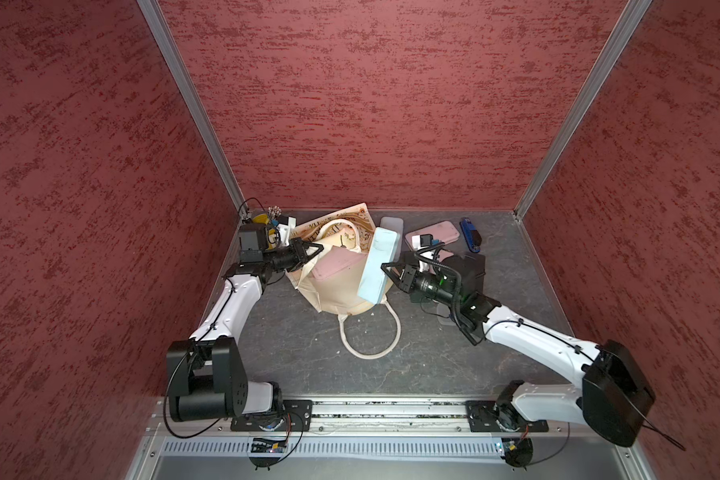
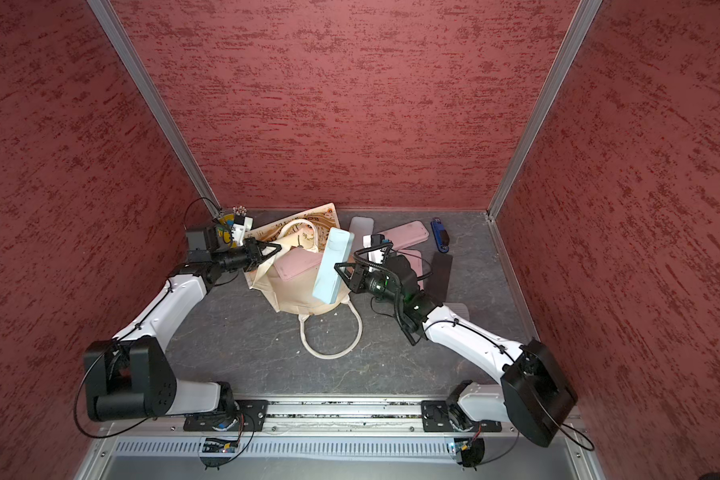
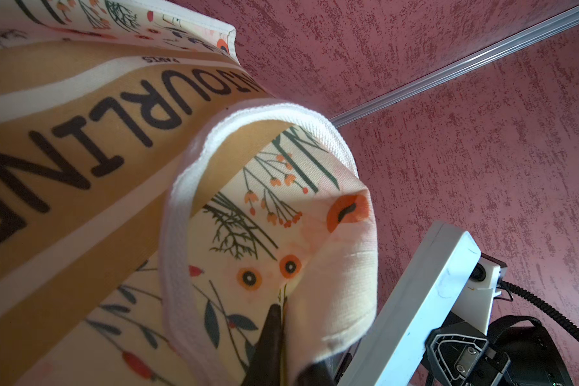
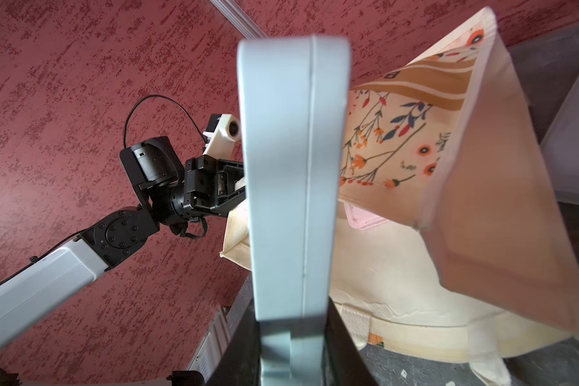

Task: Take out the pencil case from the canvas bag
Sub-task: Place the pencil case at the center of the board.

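The cream floral canvas bag lies mid-table with its mouth raised. My left gripper is shut on the bag's cloth rim; in the left wrist view the gripper pinches the printed fabric. A light blue pencil case stands tilted above the bag's right side. My right gripper is shut on its lower part. A pink case lies inside the bag's open mouth.
Behind the right arm lie pink cases, a translucent case and a blue object. A yellow bucket stands in the back left corner. The bag's white handle loop lies on the table in front. Red walls enclose three sides.
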`<act>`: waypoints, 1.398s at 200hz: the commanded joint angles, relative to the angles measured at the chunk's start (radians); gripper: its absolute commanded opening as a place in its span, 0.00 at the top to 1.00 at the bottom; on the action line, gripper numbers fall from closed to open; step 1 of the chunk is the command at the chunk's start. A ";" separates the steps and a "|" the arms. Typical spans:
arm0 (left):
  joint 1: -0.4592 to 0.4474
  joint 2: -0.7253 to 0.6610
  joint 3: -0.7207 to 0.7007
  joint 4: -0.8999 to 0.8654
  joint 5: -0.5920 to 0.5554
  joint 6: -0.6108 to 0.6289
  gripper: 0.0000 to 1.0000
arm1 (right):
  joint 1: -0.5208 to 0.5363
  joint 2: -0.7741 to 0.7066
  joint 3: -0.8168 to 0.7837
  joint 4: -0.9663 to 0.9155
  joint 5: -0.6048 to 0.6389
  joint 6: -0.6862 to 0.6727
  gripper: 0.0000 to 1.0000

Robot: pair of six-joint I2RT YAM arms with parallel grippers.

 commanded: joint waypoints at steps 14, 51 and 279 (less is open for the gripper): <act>0.011 -0.019 -0.007 -0.005 0.002 -0.002 0.98 | -0.039 -0.094 0.013 -0.131 0.080 -0.073 0.97; 0.011 -0.029 -0.005 -0.009 0.006 0.006 0.98 | -0.116 -0.136 0.033 -0.288 0.116 -0.138 1.00; 0.054 -0.039 -0.003 -0.017 0.016 0.014 0.97 | -0.272 0.479 0.351 -0.630 -0.176 -0.353 1.00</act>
